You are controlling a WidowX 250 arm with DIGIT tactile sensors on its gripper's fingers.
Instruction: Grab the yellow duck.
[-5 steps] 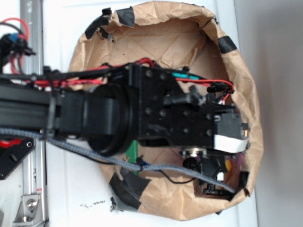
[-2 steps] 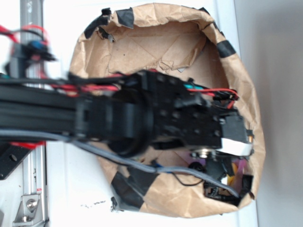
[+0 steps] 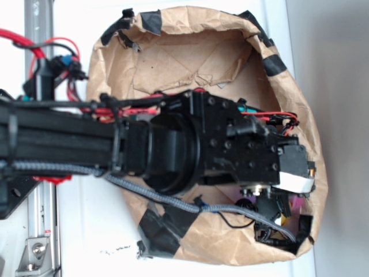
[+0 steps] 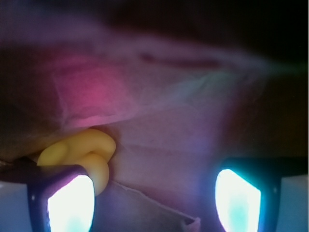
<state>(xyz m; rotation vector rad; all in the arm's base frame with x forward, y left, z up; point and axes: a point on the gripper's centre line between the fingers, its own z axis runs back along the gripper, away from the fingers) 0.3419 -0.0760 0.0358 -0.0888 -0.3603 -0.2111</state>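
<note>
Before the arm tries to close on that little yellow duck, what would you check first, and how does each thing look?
1. Yellow duck in view: ok.
2. Gripper open: ok, a wide gap shows between the fingers.
3. Duck centred in that gap: not ok, it sits by the left finger, partly behind it.
4. Space between the fingers free: ok, only brown paper there.
5. Low enough to grip: cannot tell.

White table (image 3: 75, 242) under taped brown paper bowl (image 3: 190, 46)

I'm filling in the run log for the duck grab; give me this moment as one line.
gripper: open, low in paper bowl | yellow duck: by one finger, outside the jaws, ungrasped | phase: approach
</note>
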